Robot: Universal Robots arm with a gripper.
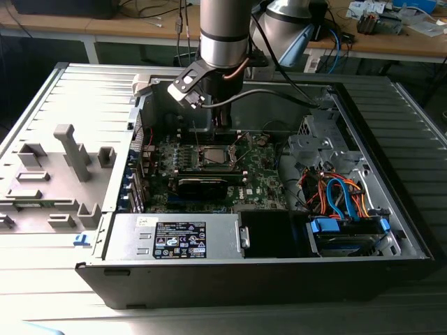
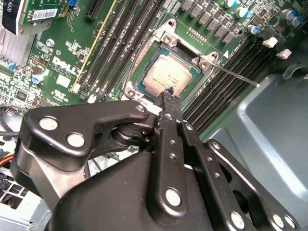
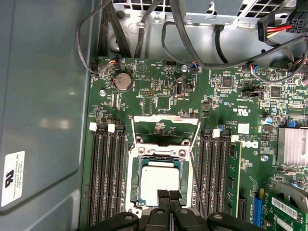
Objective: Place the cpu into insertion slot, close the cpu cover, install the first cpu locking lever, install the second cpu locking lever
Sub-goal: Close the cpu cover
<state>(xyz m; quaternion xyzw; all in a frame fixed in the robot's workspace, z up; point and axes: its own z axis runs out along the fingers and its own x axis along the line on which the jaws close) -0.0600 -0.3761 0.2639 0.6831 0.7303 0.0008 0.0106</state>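
Observation:
The cpu (image 3: 159, 179) lies flat in the insertion slot (image 3: 134, 192) on the green board, its silvery face up; it also shows in the second wrist view (image 2: 166, 77). The cpu cover (image 3: 166, 119) is swung open, standing back from the socket. A thin lever rod (image 2: 236, 76) sticks out beside the socket. My gripper (image 3: 169, 195) is shut with nothing between its fingers, and its tips hover at one edge of the cpu (image 2: 168, 94). In the exterior view, the gripper (image 1: 222, 129) hangs just above the socket (image 1: 213, 155).
Memory slots (image 3: 103, 178) flank the socket on both sides. A long black card (image 1: 202, 185) lies across the board in front of the socket. Cable bundles (image 1: 335, 195), a drive cage and the power supply (image 1: 174, 237) fill the case, whose walls enclose the board.

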